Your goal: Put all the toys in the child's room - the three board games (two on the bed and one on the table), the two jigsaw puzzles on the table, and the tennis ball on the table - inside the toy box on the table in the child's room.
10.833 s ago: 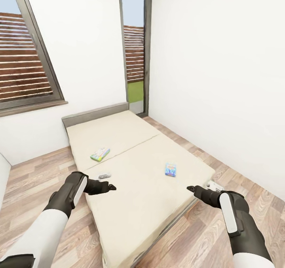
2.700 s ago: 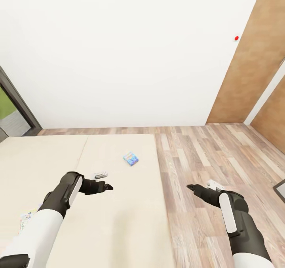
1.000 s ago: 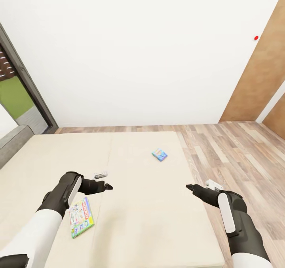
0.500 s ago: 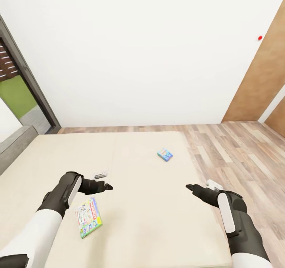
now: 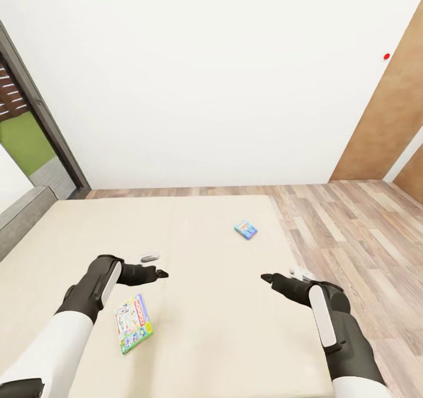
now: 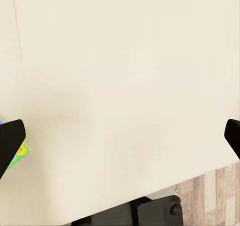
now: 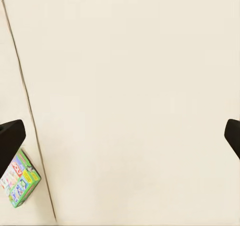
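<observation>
- Underfoot, so to speak, lies the bed [image 5: 205, 327]: a bare beige mattress with a seam running away from the robot, a grey headboard [image 5: 23, 219] at the far left, wood-plank floor [image 5: 352, 228] to the right, a plain white wall [image 5: 205, 81] ahead, and a dark-framed window [image 5: 29, 116] at the left.
- Both arms reach forward over the mattress, palms apart, neither touching anything.
- The left gripper [image 5: 154, 266] has its fingers spread wide; in its wrist view the two dark tips sit at opposite edges with mattress between them.
- The right gripper [image 5: 281, 276] is likewise spread and empty.
- The larger board game [image 5: 133, 323] lies flat just behind and beneath the left gripper: white face, green edge, small coloured printing. Its long axis runs roughly away from the robot, tilted slightly.
- The small blue board game [image 5: 245, 229] lies flat well ahead of both grippers, nearer the right one, close to the mattress's right edge; its long axis seems to run diagonally, though it is too small to be sure.
</observation>
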Motion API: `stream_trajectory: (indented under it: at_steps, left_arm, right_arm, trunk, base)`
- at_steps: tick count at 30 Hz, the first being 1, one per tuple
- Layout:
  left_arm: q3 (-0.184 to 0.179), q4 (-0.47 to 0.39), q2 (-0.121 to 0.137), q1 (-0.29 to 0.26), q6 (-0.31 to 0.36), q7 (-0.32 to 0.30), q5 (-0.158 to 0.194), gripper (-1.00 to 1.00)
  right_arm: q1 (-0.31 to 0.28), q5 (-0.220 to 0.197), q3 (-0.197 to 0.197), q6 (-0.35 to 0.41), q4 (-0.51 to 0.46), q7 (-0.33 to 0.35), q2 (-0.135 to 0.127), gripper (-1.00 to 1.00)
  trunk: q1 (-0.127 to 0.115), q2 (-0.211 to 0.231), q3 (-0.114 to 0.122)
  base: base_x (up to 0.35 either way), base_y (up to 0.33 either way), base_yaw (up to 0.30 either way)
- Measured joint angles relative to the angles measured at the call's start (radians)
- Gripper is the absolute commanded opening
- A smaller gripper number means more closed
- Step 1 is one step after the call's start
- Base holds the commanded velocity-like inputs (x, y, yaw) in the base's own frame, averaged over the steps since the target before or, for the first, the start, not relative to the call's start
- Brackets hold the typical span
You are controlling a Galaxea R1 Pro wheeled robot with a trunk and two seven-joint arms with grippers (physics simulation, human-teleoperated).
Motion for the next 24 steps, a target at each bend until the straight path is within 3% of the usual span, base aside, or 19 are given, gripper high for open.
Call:
stream_trajectory:
  at_steps: [7,24]
  left_arm:
    - [0.0,-0.039,-0.002,0.002,0.001,0.027,-0.002,1.0]
    - [0.015,-0.045,0.002,0.003,-0.003,0.053,-0.007,1.0]
  right_arm:
    - [0.0,-0.001,0.004,0.033,-0.005,-0.001,0.035,1.0]
    - [0.0,-0.002,0.005,0.034,-0.009,-0.002,0.036,1.0]
  trunk:
    - [0.0,0.0,0.0]
    - [0.0,0.0,0.0]
  base:
    - [0.0,0.0,0.0]
    - [0.0,0.0,0.0]
